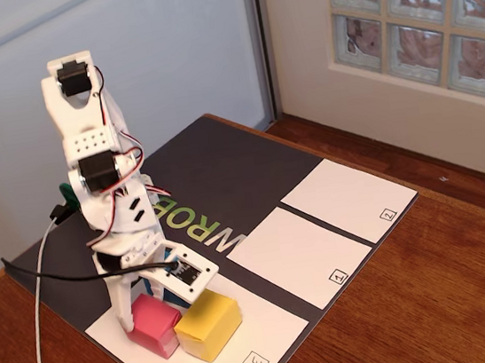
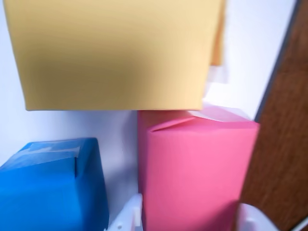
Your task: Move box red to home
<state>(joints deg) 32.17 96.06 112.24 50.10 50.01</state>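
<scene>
The red box [image 1: 154, 326] is pink-red paper and rests on the white Home pad [image 1: 267, 330] at the mat's near left corner. A yellow box [image 1: 208, 325] touches its right side. My gripper [image 1: 149, 303] comes down over the red box, with one white finger on each side of it. In the wrist view the red box [image 2: 192, 168] fills the lower middle between my fingertips [image 2: 131, 216], and both fingers are closing in on its sides. The gripper [image 2: 190, 219] is not yet shut on it. In that view the yellow box [image 2: 115, 53] lies beyond it and a blue box [image 2: 50, 187] sits to the left.
Two more white pads, marked 1 [image 1: 301, 254] and 2 [image 1: 348, 199], lie on the dark mat [image 1: 223, 166]. The blue box [image 1: 153, 290] is mostly hidden behind the gripper. A white cable [image 1: 39, 298] hangs at the left. Wooden table [image 1: 437, 299] surrounds the mat.
</scene>
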